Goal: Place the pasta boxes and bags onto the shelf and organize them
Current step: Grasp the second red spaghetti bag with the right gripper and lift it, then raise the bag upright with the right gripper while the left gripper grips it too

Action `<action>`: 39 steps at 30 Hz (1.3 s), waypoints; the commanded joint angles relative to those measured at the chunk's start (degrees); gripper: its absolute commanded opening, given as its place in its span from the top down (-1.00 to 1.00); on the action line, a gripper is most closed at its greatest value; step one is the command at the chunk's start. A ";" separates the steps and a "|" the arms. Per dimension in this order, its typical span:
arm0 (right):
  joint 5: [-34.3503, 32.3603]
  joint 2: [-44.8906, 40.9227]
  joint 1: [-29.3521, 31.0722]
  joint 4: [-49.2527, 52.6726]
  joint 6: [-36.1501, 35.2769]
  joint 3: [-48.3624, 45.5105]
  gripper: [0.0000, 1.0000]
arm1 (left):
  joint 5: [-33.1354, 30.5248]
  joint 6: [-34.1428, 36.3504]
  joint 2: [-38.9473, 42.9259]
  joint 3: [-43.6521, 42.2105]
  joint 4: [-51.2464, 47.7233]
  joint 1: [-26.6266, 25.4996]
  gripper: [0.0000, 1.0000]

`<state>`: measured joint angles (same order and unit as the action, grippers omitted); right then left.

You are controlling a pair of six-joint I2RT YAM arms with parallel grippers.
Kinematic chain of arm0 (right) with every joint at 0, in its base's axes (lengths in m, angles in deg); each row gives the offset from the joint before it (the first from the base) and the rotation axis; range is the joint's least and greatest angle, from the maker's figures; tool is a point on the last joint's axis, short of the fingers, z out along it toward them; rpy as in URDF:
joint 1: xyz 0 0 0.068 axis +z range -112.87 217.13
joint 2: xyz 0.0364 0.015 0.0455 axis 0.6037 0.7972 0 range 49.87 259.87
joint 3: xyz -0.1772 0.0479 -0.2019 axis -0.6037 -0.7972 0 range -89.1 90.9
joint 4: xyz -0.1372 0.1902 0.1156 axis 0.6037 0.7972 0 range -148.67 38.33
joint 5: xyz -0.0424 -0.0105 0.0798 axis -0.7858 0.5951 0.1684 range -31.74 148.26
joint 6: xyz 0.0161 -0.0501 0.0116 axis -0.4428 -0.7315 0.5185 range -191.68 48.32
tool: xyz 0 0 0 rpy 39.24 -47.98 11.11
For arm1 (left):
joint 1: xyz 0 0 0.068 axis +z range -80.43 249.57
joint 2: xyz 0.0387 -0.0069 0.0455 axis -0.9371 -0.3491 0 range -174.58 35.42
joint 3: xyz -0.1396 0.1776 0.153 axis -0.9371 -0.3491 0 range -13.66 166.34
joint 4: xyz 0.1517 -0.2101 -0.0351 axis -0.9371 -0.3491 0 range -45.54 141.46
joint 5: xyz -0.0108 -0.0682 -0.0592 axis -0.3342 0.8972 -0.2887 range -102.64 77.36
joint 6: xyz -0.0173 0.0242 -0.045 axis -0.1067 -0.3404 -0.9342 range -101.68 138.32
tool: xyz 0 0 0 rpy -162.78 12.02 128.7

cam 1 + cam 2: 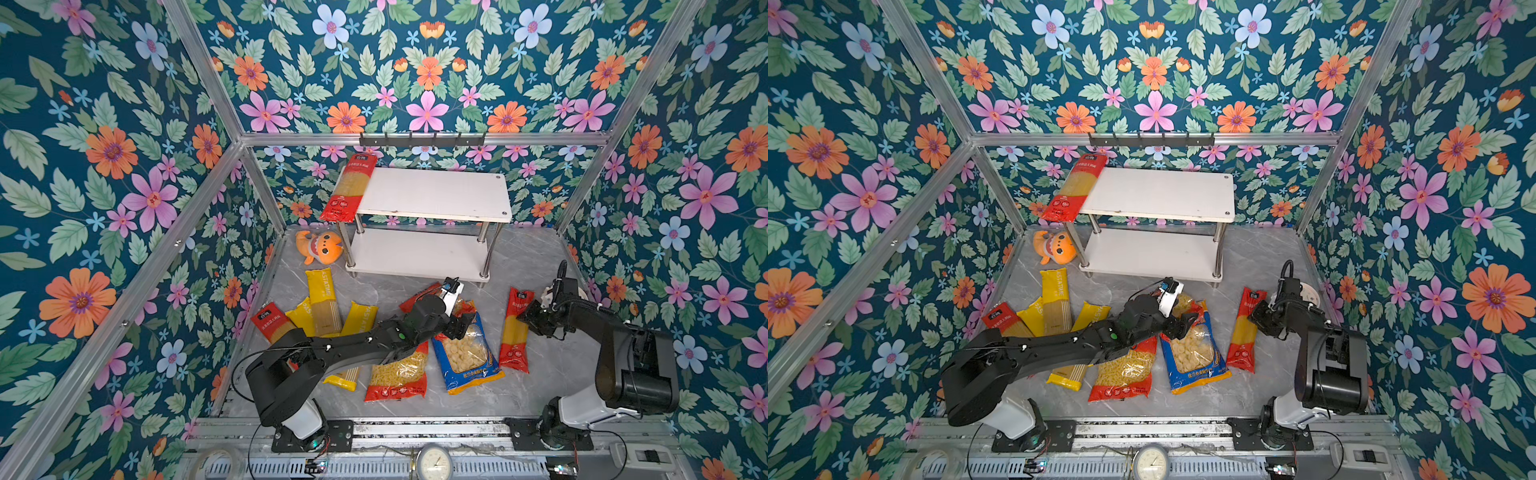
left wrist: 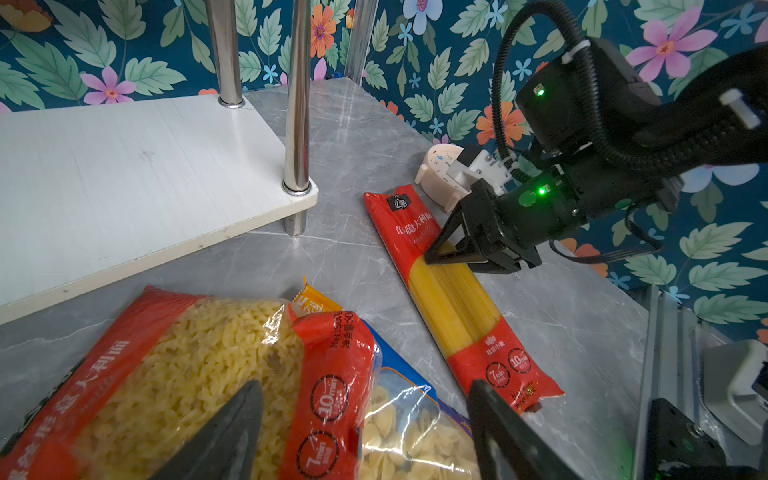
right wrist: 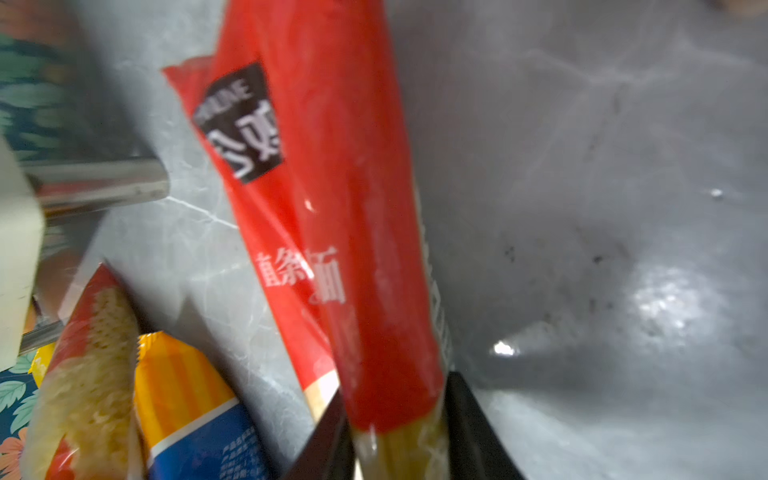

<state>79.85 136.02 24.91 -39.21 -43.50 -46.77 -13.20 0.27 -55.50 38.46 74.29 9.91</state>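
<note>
Your right claw pinches the red spaghetti pack, lying on the desk right of centre in both top views, long axis running up-frame, label end toward the shelf. Your left claw stands wide above the blue-and-yellow bag.

Both top views: stereo head sits high over the near edge of the bench, tilted down toward the back wall. They stand far off and take in the whole cell, with the shelf in mid-frame.

Left wrist view: mounted just behind the left claw, looking out past it, low and close. The right claw is ahead of it, to its right.

Right wrist view: mounted behind the right claw, very near, picture blurred.

All four views share the red spaghetti pack.
</note>
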 commanded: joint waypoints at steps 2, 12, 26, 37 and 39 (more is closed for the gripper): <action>3.89 -3.62 0.05 0.10 2.64 -1.43 0.66 | 2.88 -3.25 0.21 1.01 1.85 1.31 -0.59; 7.64 -18.98 1.05 0.93 4.05 2.27 0.77 | 14.77 -6.12 2.24 5.45 -5.26 6.87 -0.53; 14.33 -34.76 8.47 1.07 1.37 14.63 0.84 | 29.27 -9.08 -0.14 11.76 0.89 7.41 -0.69; 25.94 -37.98 10.00 -12.07 9.81 15.95 0.88 | 39.77 -17.25 -3.47 14.54 11.15 7.36 -0.68; 25.32 -37.86 11.07 -14.03 10.73 15.95 0.88 | 40.74 -18.25 -3.72 14.67 12.75 7.36 -0.66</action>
<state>102.16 98.43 35.09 -42.66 -35.82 -31.52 24.40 -15.46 -58.97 52.73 81.72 17.27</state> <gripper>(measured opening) 0.145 0.831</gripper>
